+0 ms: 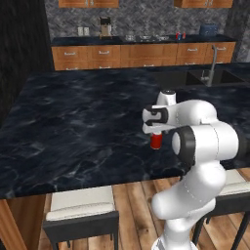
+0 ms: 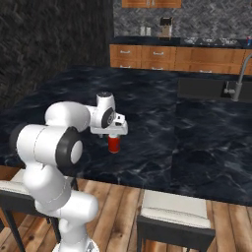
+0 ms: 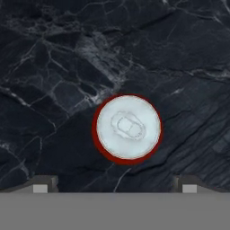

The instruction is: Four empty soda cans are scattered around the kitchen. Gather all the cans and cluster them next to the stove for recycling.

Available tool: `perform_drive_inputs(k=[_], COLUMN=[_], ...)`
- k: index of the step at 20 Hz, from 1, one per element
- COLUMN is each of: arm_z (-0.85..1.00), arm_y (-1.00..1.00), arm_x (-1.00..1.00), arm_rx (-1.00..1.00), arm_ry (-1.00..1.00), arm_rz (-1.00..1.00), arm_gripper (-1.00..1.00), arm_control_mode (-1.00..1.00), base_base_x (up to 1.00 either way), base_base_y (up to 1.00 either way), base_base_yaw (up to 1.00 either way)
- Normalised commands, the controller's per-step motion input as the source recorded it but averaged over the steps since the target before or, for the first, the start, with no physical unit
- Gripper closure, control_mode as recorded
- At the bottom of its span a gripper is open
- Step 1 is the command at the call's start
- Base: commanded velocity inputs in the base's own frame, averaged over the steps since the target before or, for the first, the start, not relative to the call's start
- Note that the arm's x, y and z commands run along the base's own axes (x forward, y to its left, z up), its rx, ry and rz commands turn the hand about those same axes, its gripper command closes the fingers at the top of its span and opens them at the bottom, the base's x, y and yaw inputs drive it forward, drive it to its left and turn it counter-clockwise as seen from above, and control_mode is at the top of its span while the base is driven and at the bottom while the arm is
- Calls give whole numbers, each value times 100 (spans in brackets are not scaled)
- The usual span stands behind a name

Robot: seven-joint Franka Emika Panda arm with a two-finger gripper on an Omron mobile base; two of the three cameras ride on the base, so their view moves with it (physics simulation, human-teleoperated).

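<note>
With the claw spread wide and empty directly above the red soda can standing upright on the dark counter, an off-centre descent risks a fingertip knocking it over

Dark marble island, sink faucet, stools

A home kitchen: dark marble island, wooden cabinets, sink faucet, stools.
</note>
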Motion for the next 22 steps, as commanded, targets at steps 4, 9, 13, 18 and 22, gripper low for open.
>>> perform_drive_inputs(k=[4, 9, 13, 18, 22], arm_z=[-2, -5, -13, -13, -15], arm_y=[-5, -6, -1, -2, -2], arm_x=[28, 21, 6, 1, 0], arm_rx=[0, 0, 1, 1, 2], arm_ry=[0, 0, 0, 0, 0], arm_rz=[0, 0, 0, 0, 0], arm_gripper=[-100, -100, -100, -100, -100], arm_control_mode=[-100, -100, -100, -100, -100], base_base_x=[0, 0, 0, 0, 0], base_base_y=[0, 0, 0, 0, 0], base_base_yaw=[0, 0, 0, 0, 0])
